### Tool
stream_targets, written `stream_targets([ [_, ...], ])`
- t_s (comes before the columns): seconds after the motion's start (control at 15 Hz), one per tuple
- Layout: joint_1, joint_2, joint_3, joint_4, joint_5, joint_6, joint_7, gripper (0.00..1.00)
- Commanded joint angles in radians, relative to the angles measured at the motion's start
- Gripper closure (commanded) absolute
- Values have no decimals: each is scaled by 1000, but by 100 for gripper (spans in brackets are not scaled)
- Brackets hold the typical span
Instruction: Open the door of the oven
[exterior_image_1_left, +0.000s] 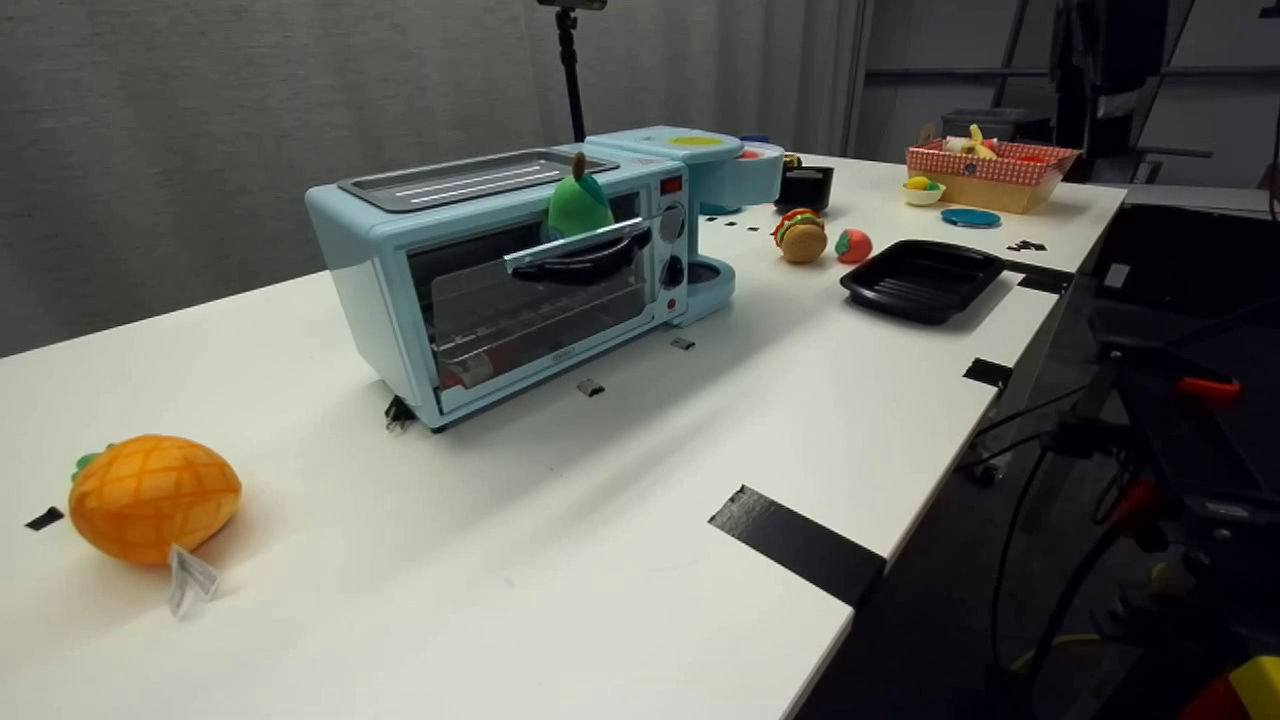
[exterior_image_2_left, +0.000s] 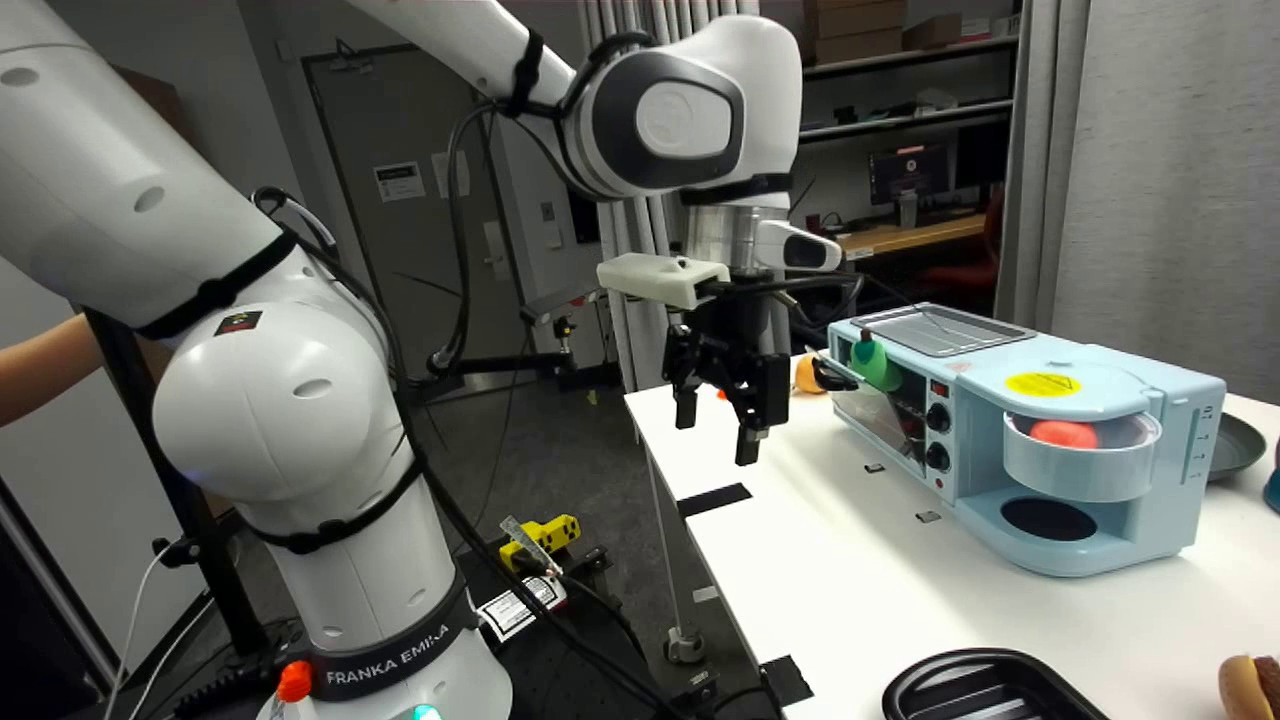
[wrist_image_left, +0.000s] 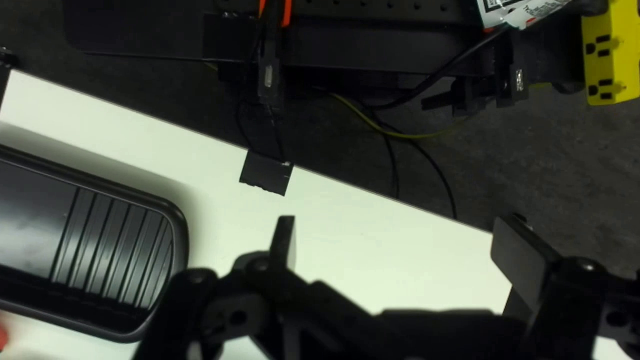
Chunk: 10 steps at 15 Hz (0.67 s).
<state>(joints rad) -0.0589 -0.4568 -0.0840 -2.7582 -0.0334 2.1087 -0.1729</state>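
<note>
A green toy fruit (exterior_image_1_left: 579, 207) sits between the toaster oven (exterior_image_1_left: 480, 215) and its door (exterior_image_1_left: 540, 312), probably propping it ajar; the fingers (wrist_image_left: 525, 265) stand apart, gripping nothing.

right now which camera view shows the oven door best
An exterior view, where the door spans widest and its dark handle shows clearly. In an exterior view looking along the oven, the door appears narrower. The wrist view shows none of it.
</note>
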Motion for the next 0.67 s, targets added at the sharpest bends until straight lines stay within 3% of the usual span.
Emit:
stream_targets([
  [0.0,37,136,46,52,-9,51,36,0],
  [0.07,42,160,60,66,-15,44,50,0],
  [0.13,31,94,38,21,-3,39,21,0],
  [0.6,40,157,58,59,-5,40,35,0],
])
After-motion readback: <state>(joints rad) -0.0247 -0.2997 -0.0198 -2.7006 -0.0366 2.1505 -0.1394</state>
